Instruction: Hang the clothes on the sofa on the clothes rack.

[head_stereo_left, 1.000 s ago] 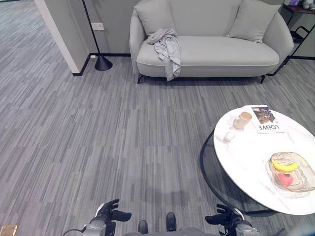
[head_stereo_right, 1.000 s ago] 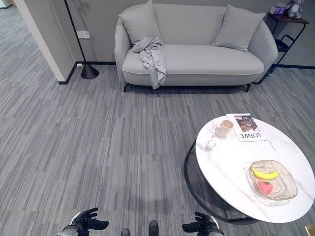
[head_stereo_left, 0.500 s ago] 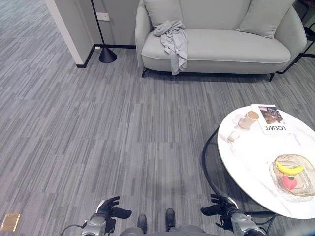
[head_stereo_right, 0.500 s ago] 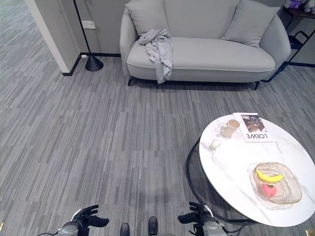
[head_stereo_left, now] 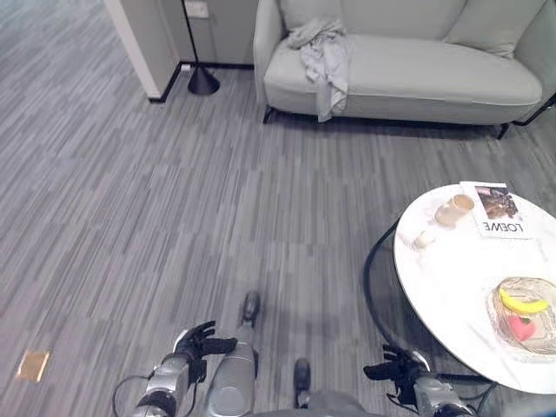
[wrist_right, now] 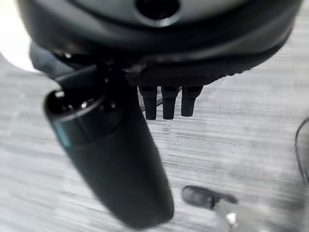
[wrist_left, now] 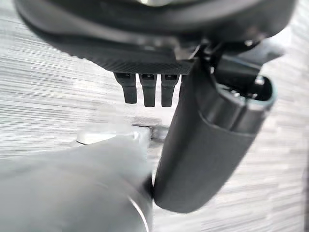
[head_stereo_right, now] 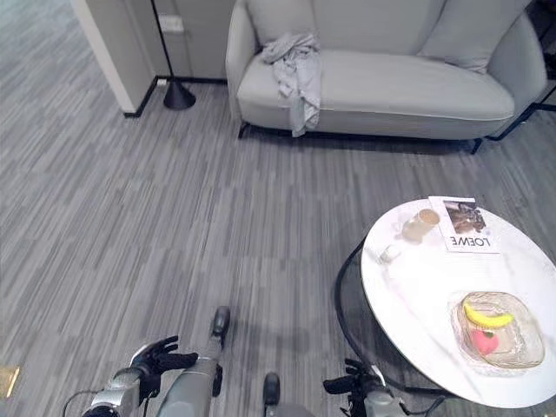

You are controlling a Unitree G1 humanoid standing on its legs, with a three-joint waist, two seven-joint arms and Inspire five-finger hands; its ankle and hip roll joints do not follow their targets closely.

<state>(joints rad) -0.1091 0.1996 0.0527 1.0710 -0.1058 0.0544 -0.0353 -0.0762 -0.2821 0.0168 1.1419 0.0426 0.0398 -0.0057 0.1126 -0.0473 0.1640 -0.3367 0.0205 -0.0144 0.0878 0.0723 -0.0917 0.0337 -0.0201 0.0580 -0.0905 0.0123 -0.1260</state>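
A crumpled light-grey garment [head_stereo_left: 325, 50] lay heaped on the left end of the pale grey sofa [head_stereo_left: 434, 74], against the backrest, with one part hanging down over the seat's front edge.

Grey clothes [head_stereo_left: 326, 54], pale-grey sofa [head_stereo_left: 417, 74]

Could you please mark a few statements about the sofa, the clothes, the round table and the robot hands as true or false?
1. The grey clothes lie on the sofa. True.
2. The left robot hand holds the clothes. False: it is open and holds nothing.
3. A banana lies in the glass bowl on the round table. True.
4. The right robot hand rests on the table. False: it hangs low beside it.
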